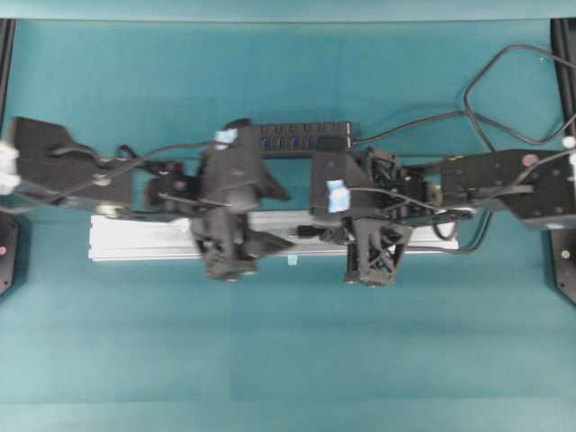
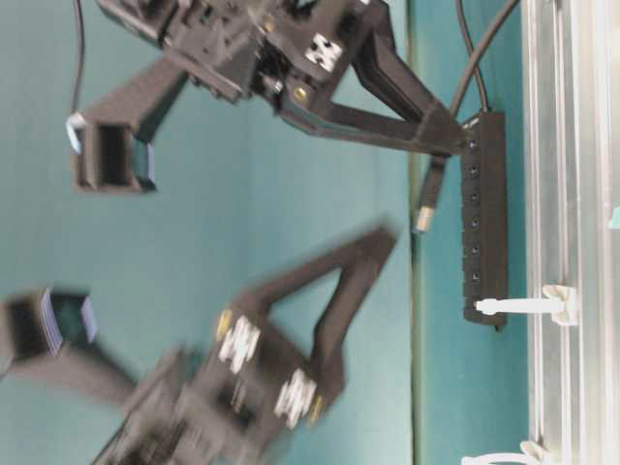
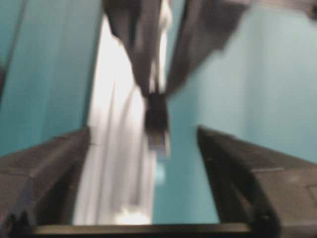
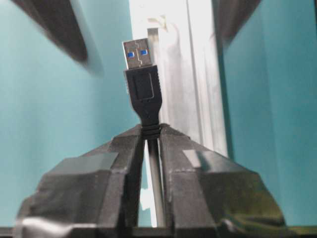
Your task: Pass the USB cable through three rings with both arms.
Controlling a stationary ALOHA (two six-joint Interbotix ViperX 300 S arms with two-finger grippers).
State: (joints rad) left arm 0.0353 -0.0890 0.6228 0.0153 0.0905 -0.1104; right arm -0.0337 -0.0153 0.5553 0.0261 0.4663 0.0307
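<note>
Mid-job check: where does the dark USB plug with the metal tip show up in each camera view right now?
Overhead: dark USB plug small at centre, over the silver aluminium rail, between the grippers.
Table-level: right of centre, upper half, metal tip pointing down.
Left wrist: centre, blurred, between the open left gripper's fingers.
Right wrist: upper centre, sticking out of the shut right gripper.
Shared landmark: the rail, seen in all four views.

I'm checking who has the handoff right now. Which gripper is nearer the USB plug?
Right. The right gripper is shut on the USB cable just behind the USB plug; the left gripper stands open, facing the plug with a gap.
</note>
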